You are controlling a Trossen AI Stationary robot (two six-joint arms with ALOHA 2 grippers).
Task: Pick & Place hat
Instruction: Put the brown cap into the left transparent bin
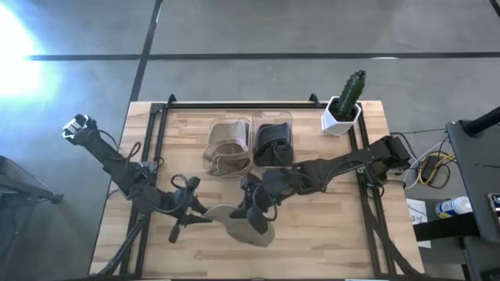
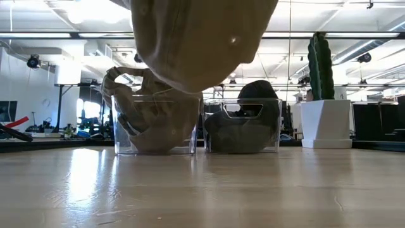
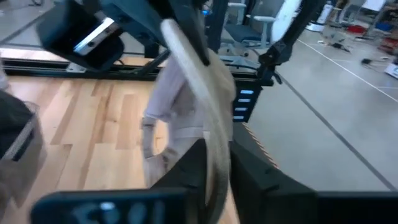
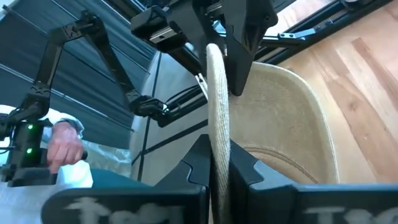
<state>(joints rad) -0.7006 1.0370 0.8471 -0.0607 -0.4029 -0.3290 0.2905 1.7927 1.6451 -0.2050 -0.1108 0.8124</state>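
A tan brimmed hat (image 1: pixel 251 231) hangs in the air near the table's near edge, between both grippers. In the low view the hat (image 2: pixel 196 44) fills the top of the picture, clear of the tabletop. My left gripper (image 1: pixel 208 217) comes at it from the table's left and my right gripper (image 1: pixel 255 211) from the right; the right is shut on its brim, the left still closing on it. The right wrist view shows the hat's crown (image 4: pixel 280 118) beside the brim, with the left gripper (image 4: pixel 219 37) on the opposite edge. My left gripper is closing on the brim's edge (image 3: pixel 216 146) between its two fingers, coming level from the table's left. The brim stands on edge between the fingers and the hat is lifted clear. My right gripper pinches the opposite part of the brim's edge (image 4: pixel 217 140) between its two fingers, coming from the table's right. The brim runs on edge away from the fingers toward the left gripper, and the hat hangs clear of the table.
Two clear bins stand at the table's far middle: the left bin (image 1: pixel 228 145) holds tan hats, the right bin (image 1: pixel 273 140) a dark one. A cactus in a white pot (image 1: pixel 345 103) sits at the far right corner. A person's hand (image 4: pixel 62 146) shows beyond the table.
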